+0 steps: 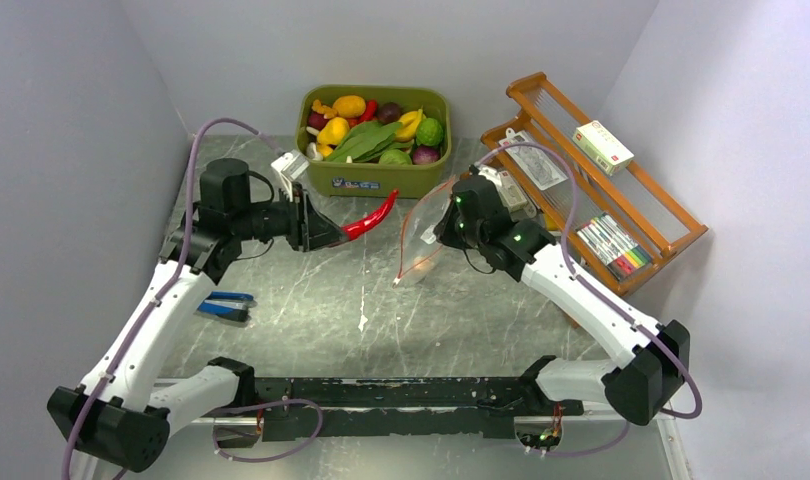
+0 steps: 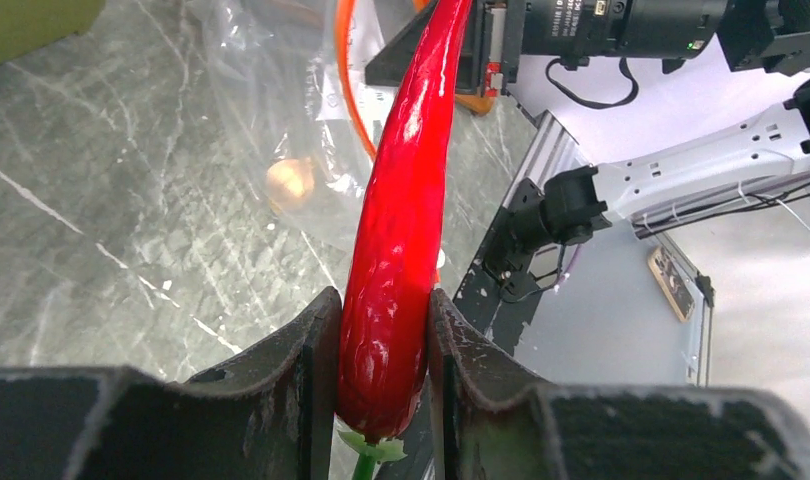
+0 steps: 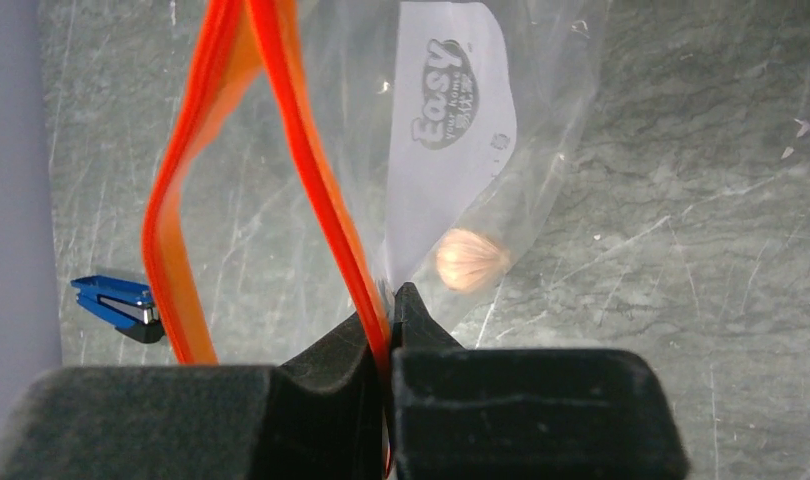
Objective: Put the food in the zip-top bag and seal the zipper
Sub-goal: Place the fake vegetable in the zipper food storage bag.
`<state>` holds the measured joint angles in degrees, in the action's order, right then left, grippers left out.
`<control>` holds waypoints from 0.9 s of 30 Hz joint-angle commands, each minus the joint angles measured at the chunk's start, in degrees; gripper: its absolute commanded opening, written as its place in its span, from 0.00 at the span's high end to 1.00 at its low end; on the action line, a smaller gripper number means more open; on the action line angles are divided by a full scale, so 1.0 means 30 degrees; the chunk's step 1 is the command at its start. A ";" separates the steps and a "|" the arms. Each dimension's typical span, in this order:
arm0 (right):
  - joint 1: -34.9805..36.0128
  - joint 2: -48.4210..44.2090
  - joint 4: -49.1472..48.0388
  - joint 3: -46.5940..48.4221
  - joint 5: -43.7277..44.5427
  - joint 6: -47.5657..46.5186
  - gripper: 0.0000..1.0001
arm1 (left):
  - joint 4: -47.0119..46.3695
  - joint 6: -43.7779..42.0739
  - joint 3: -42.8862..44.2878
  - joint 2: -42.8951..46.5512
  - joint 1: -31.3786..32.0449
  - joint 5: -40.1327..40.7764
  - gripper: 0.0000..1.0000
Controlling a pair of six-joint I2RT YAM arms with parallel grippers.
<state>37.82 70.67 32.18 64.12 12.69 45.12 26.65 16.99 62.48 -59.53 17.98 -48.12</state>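
Red chili point(image 2: 406, 200) sits squeezed tight in the left gripper point(image 2: 383, 312), while the right gripper point(image 3: 389, 300) pinches the orange zipper point(image 3: 303, 170) of the open bag point(image 3: 541, 120) holding a pale piece point(image 3: 471, 260).

lab booth, plain grey walls point(image 1: 71, 100)

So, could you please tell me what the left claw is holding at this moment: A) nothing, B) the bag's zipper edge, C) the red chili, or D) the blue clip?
C: the left claw is shut on the red chili, while the right claw pinches the zipper.
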 commanded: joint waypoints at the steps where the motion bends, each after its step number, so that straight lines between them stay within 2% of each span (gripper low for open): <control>1: -0.0025 0.0428 -0.0210 0.0951 0.0373 -0.0217 1.00 | -0.0797 0.0454 0.0180 -0.0554 0.0920 -0.0648 0.84; 5: -0.0038 0.0618 -0.0198 0.1630 -0.0111 -0.0333 1.00 | -0.0051 0.0078 0.1147 -0.1655 0.2558 0.0546 0.84; 9: -0.0038 0.0544 -0.0324 0.1961 -0.0230 -0.0403 1.00 | 0.0839 -0.0165 0.2215 -0.2657 0.3637 0.3086 0.87; 16: -0.0039 0.0634 -0.0971 0.1868 -0.1235 -0.0763 1.00 | 0.2653 -0.1033 0.3775 -0.4832 0.5000 0.5516 0.85; 19: -0.0035 0.0595 -0.1123 0.1791 -0.1418 -0.0538 1.00 | 0.3607 -0.1065 0.4587 -0.5674 0.5448 0.7154 0.90; 27: -0.0008 0.1189 -0.0933 0.2590 -0.2051 -0.0982 1.00 | 0.6124 -0.0887 0.7139 -0.7984 0.6478 1.1671 0.91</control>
<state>37.85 72.90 30.15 68.75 7.90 43.66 39.57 14.74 79.57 -81.19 36.18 -21.89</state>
